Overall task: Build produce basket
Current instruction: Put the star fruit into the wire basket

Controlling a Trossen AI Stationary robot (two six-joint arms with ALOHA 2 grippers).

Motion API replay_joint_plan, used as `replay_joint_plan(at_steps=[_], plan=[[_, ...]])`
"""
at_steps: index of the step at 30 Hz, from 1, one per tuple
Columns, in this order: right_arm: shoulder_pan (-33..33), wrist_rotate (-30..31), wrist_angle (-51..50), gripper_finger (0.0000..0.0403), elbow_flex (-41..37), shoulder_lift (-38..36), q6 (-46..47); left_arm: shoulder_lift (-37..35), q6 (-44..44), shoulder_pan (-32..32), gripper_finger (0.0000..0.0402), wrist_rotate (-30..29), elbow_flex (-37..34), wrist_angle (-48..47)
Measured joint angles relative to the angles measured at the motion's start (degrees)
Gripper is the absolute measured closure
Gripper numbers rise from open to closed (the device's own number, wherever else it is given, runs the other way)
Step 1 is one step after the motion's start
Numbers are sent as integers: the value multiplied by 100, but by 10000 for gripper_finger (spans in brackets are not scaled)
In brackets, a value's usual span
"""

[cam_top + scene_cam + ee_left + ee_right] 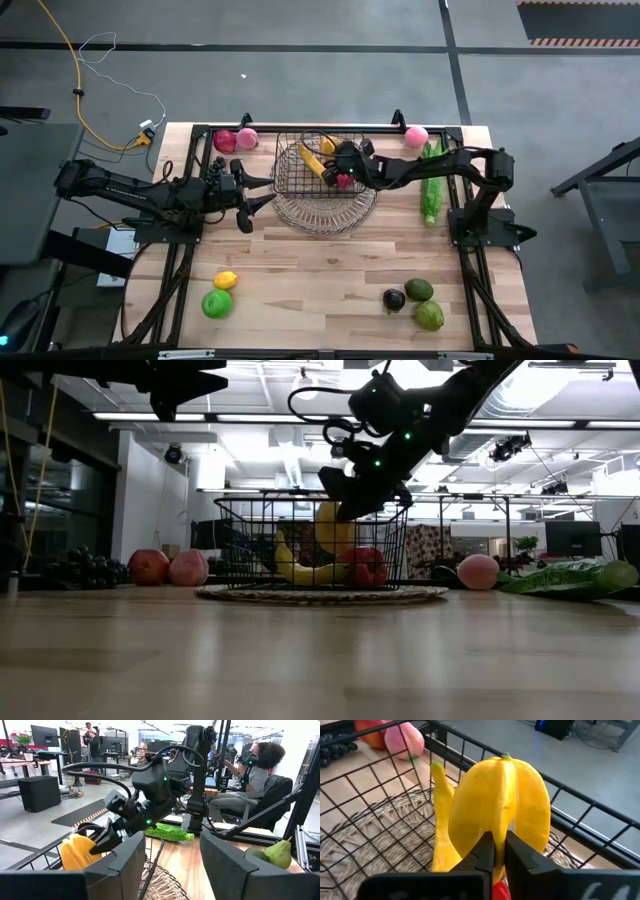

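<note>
Upper centre of the high view: dark wire basket (318, 165) on a round woven mat (325, 212) on the desk (320, 280). Over the basket's right half, reaching in from the right side of the frame: right end effector (345, 172), fingers (485, 851) pinched nearly together against the lower edge of a yellow star fruit, whether actually gripping it or only touching, cannot tell. Inside the basket in the low view: banana (305, 570) lying along the bottom, a red piece (366, 565) beside it, the yellow star fruit above them under the end effector.

Left of the basket, centre-left of the high view: left end effector (252, 198), fingers parted about halfway, nothing between them, hanging clear of the basket's left wall.

Upper left of the desk: a red apple (225, 141) and a pink peach (247, 138) touching. Upper right: another pink fruit (416, 136), with a long leafy green vegetable (432, 182) running down the right edge. Lower left: a small yellow lemon (226, 281) just above a green apple (216, 304). Lower right: a dark purple piece (394, 299), and two green fruits (419, 290) (429, 316) near it.

Background of the left wrist view, upper right: a seated person (252, 780) beyond the desk.
</note>
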Motion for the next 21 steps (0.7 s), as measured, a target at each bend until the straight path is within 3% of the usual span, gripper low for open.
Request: replay_joint_plan(at_steps=[13, 21], plan=[[0, -113, -73, 334, 2, -13, 97, 0, -2, 0, 222, 0, 0, 0], [26, 126, -48, 256, 2, -26, -309, 0, -2, 0, 222, 0, 0, -1]])
